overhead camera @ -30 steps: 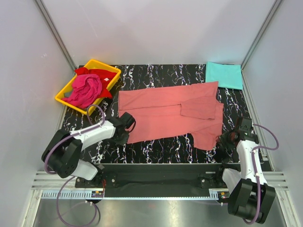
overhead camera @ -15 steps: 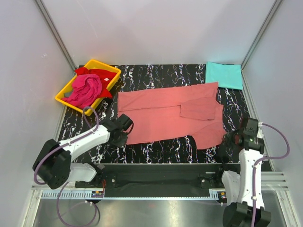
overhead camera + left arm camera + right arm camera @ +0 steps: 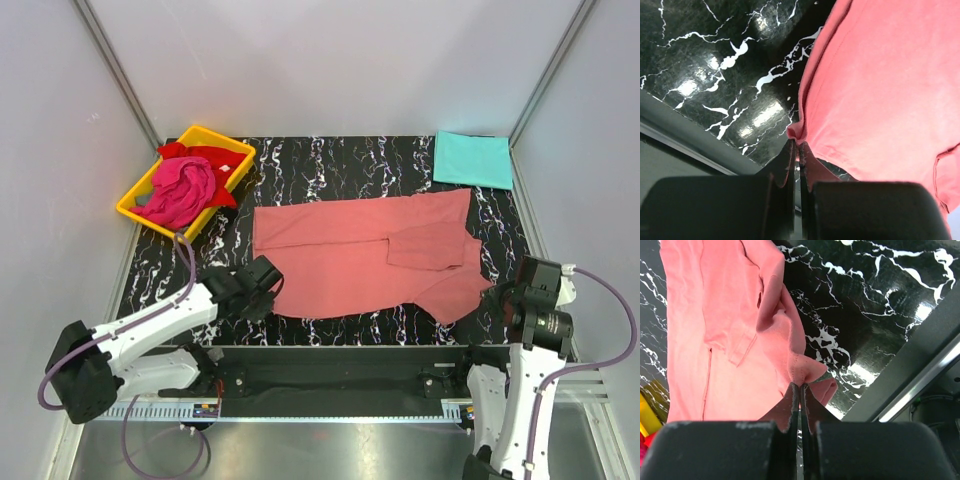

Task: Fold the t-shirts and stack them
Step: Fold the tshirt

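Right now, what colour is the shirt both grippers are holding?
The shirt is plain salmon-pink, clearest in the top view.

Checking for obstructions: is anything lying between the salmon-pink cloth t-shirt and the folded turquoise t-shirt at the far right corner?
Nothing visible does. The salmon-pink cloth t-shirt nearly meets the folded turquoise t-shirt at its far right corner; only black marbled tabletop lies around them.

no readable text, labels or signs
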Controlling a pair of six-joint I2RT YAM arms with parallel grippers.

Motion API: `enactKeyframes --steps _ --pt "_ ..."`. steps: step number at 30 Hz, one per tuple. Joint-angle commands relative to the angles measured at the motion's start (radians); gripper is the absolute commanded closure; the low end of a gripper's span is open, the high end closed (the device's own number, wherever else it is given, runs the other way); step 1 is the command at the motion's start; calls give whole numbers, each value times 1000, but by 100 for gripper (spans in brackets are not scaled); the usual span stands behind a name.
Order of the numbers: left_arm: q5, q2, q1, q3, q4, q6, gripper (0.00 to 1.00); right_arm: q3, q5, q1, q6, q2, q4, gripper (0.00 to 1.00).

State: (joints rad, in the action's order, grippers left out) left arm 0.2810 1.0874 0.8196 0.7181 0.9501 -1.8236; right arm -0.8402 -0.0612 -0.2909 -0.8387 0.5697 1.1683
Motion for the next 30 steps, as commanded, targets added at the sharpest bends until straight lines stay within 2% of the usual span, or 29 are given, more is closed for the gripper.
enactKeyframes --steps 1,4,9,14,19,24,30 --pt "50 3 12 23 35 -17 100 39 17 1 -8 -24 28 100" --pt "93 14 12 26 50 -16 100 65 38 1 21 -19 -44 100" --pt "199 14 -23 76 36 33 100 35 87 1 90 146 -203 100" --pt "209 75 -190 171 -2 208 100 -60 144 1 133 326 -329 100" --pt "188 179 -266 247 -50 349 100 -95 354 1 164 419 -534 100" --pt "176 328 -313 371 -37 431 100 -178 314 1 187 521 -575 100" --pt "144 465 -390 426 -39 501 100 -290 333 1 210 700 -578 100"
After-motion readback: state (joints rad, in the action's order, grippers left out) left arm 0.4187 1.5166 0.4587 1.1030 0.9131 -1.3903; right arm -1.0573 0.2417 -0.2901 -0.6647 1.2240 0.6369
